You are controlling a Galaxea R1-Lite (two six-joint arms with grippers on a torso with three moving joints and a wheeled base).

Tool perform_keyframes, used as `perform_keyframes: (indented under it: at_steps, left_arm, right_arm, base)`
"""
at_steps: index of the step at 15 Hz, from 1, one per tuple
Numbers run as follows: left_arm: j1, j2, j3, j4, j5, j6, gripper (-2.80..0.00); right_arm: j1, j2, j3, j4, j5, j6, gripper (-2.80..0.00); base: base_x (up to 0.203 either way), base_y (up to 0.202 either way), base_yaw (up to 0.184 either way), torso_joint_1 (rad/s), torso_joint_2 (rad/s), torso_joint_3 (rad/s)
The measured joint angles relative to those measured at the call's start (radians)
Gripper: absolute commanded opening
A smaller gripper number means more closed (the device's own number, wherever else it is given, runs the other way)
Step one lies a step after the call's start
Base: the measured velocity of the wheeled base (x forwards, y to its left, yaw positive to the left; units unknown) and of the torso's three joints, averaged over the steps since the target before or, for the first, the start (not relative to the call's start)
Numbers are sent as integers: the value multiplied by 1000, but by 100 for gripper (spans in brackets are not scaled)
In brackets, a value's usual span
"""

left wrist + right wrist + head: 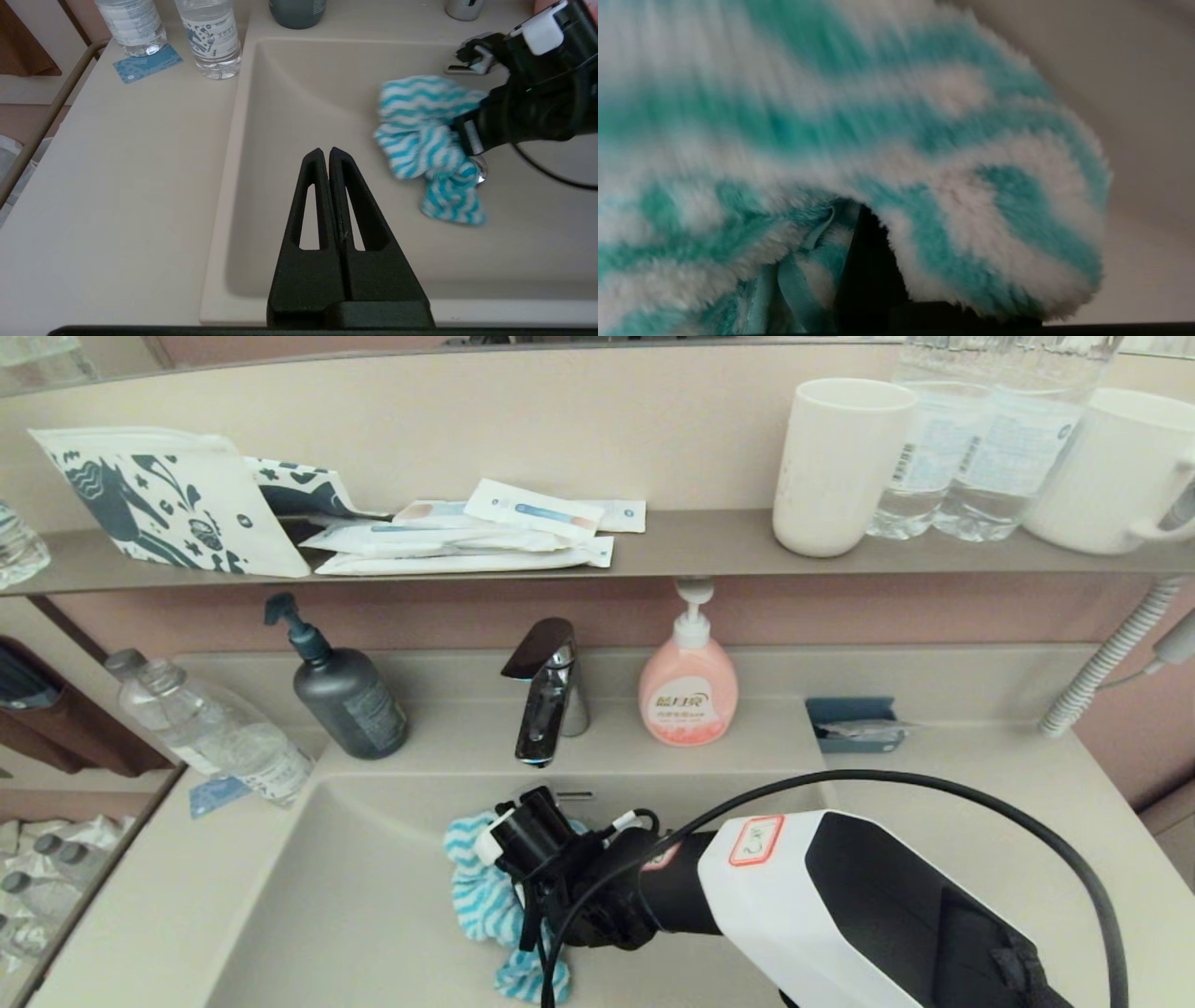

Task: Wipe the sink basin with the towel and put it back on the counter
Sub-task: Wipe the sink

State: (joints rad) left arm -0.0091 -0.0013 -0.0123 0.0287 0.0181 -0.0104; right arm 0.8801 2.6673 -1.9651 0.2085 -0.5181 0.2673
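Right gripper (523, 887) down inside the sink basin (373, 896), clamped on the towel (481, 896). Fingers buried in the pile; only a dark sliver of one finger (868, 266) visible under the cloth in the right wrist view. Towel bunched around and ahead of the gripper tip, turquoise-and-white folds spilling toward the robot's left and trailing back toward the basin's near side. Cloth on or just above the basin floor; contact not certain from any view. Lower lobe of towel (451, 198) lying just beside the chrome drain plug (481, 170), partly covering it.

Left gripper (329, 156) hovering over the basin's near-left portion, fingers pressed together, holding nothing, well apart from the towel.

Seen from the head: faucet (546, 695) behind the basin, dark pump bottle (345, 695) to its left, pink soap bottle (689, 686) to its right, small blue tray (854, 723) further right on the counter (980, 784), wall shelf (700, 546) with cups, packets and bottles above. Left gripper out of frame there.

Seen from the left wrist: drain plug, plus the blue card (147, 63) beside a water bottle (210, 35) on the left counter.

Right wrist view almost filled by towel fuzz, with a ribbon loop (798, 284) hanging near the finger.
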Motion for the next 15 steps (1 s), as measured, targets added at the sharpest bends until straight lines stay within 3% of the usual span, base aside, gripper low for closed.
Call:
perform_keyframes:
  at_steps: [9,12,15]
  left_arm:
    - [0,0,0,0,-1,0,-280]
    - [0,0,0,0,0,0,-280]
    - [0,0,0,0,0,0,-280]
  right_arm:
    - [1,-126,87,463,-48,83,-280]
    - [23,-155,97,651,36,82,-280]
    - [82,-160,99,697,94,82,-280]
  base:
    - [0,0,0,0,0,0]
    - [0,0,0,0,0,0]
    - [0,0,0,0,0,0]
